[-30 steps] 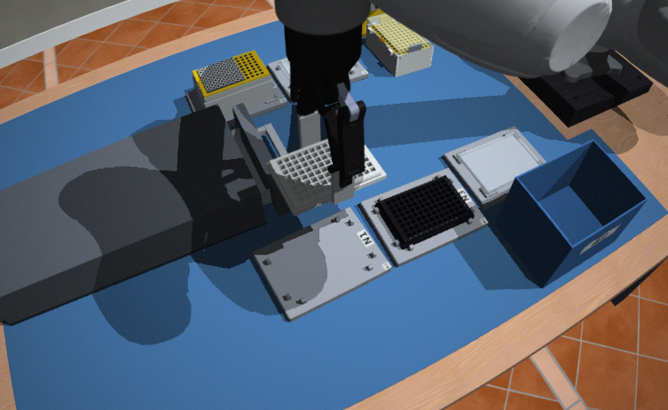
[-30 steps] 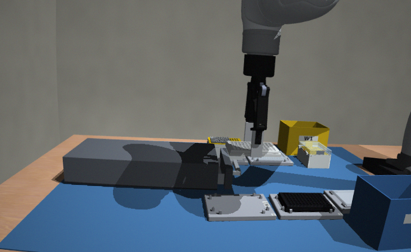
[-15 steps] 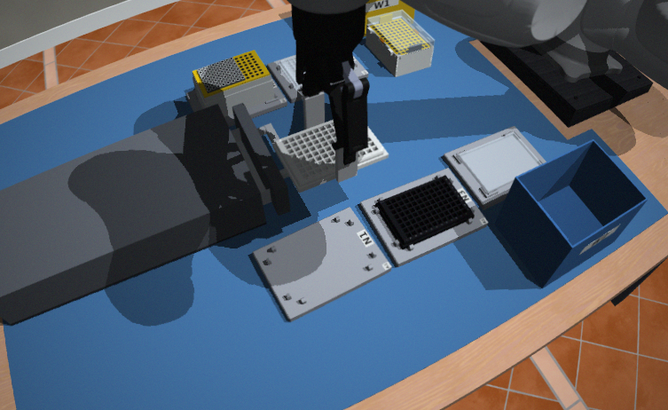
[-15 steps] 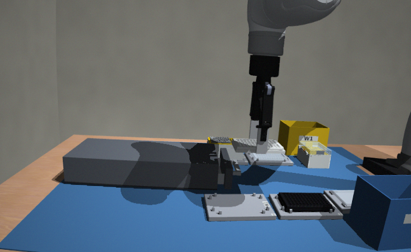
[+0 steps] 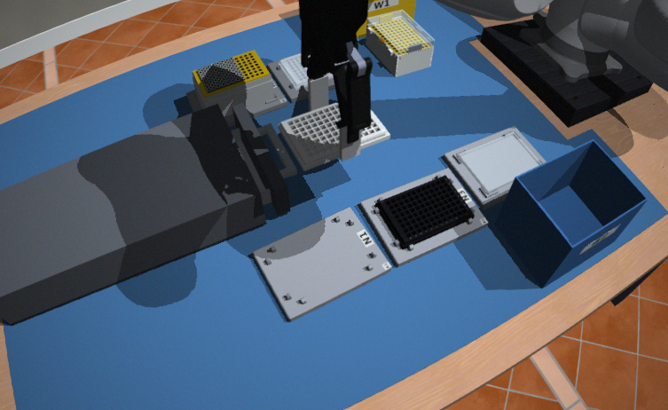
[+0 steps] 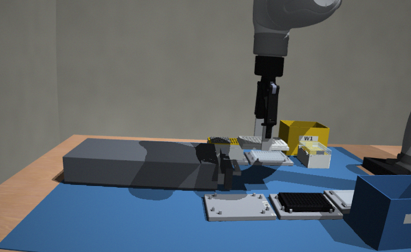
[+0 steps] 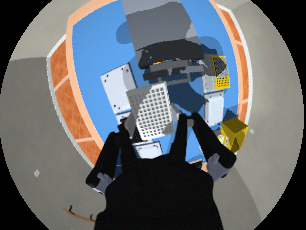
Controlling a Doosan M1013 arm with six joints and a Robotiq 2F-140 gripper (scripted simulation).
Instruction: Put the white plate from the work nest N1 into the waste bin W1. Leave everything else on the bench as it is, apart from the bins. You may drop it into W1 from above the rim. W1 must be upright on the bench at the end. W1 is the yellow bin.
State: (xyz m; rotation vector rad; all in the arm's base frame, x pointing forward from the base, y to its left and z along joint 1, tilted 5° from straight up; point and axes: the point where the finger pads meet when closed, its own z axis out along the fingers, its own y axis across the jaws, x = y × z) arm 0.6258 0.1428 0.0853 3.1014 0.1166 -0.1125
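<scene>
My gripper point(image 5: 334, 138) point(image 6: 264, 141) point(image 7: 152, 112) is shut on the white plate point(image 5: 310, 130) point(image 6: 250, 141) point(image 7: 153, 110), a white well plate gripped across its width. It hangs tilted in the air, well above the bench, over the back middle of the blue mat. The grey work nest N1 point(image 5: 316, 264) point(image 6: 234, 207) lies bare at the front. The yellow bin W1 point(image 5: 408, 5) point(image 6: 294, 134) point(image 7: 234, 132) stands upright at the back, beyond and to the right of the gripper; the top view shows only its lower edge.
A black plate point(image 5: 425, 209) point(image 6: 304, 202) sits on the nest beside N1, then a nest with a flat lid point(image 5: 499, 162). The blue bin W2 point(image 5: 545, 244) point(image 6: 385, 219) stands front right. A long grey device point(image 5: 97, 218) point(image 6: 122, 159) fills the left. Tip boxes point(image 5: 399, 43) point(image 5: 231, 71) and another white plate point(image 5: 290, 68) point(image 6: 268, 155) stand at the back.
</scene>
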